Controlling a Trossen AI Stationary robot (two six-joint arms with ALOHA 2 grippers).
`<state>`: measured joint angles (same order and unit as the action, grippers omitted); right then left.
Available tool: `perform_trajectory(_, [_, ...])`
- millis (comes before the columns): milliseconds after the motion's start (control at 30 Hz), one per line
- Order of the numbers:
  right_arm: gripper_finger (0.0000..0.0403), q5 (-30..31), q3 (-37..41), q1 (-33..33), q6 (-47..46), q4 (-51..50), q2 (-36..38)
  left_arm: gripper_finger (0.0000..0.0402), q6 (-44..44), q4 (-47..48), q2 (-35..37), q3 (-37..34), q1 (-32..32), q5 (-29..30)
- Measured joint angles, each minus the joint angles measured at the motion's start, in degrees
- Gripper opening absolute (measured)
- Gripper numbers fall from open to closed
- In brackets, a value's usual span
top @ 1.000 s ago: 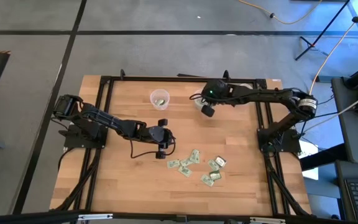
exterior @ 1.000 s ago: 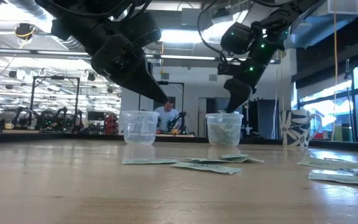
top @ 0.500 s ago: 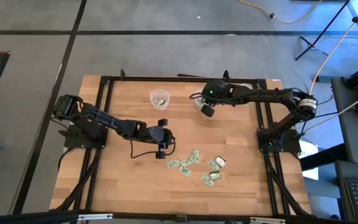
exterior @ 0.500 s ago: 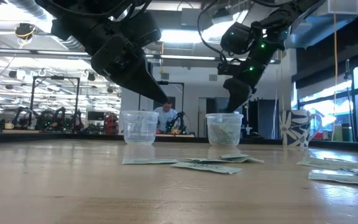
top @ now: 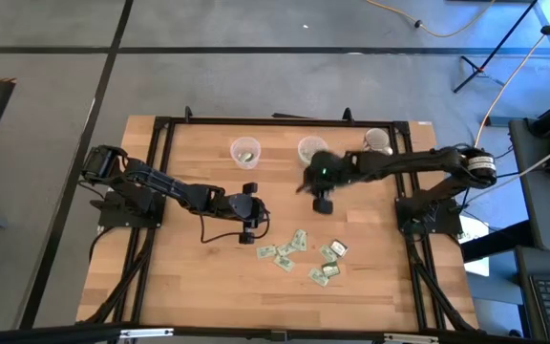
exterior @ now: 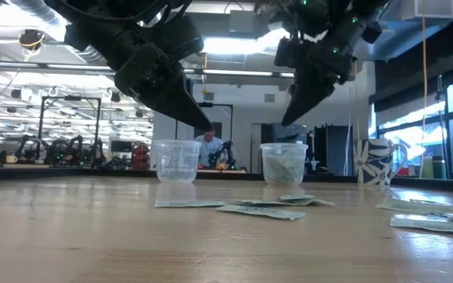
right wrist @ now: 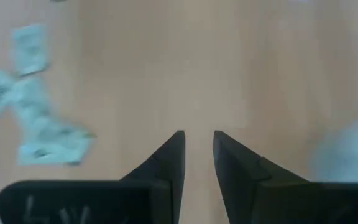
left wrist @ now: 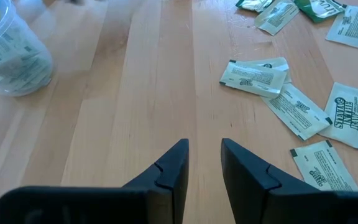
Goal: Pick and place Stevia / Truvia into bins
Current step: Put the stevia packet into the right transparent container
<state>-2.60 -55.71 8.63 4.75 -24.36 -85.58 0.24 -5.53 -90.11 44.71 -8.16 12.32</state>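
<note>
With both cups [top: 311,149] near the table's [top: 189,277] far edge, the right gripper [top: 321,204] – jaws apart, empty – should descend squarely over one sachet [top: 299,239] in the front-edge scatter, while the left gripper [top: 249,225] waits beside it, also spread.

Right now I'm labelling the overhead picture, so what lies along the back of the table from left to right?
Left cup → right cup → white patterned mug, all standing apart in a row.
</note>
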Motion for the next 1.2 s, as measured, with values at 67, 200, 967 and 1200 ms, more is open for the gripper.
perform_trajectory(67, [0.0087,-0.17,-0.01,-2.79,0.08,-0.09,-1.69,0.0088,0.01,0.03,0.0,0.0,0.01,0.01])
perform_trajectory(200, [0.0087,-0.06,-0.01,-7.47,0.32,2.02,-6.13,0.0088,-0.01,0.23,0.0,-0.02,0.01,0.01])
perform_trajectory(967, [0.0087,0.48,-0.15,-19.94,-2.82,12.26,-20.07,0.0088,-0.04,0.65,0.0,-0.02,0.01,0.01])
perform_trajectory(1200, [0.0067,0.62,-0.23,-19.92,-2.94,12.5,-20.65,0.0088,-0.06,0.65,0.0,-0.02,0.01,0.01])
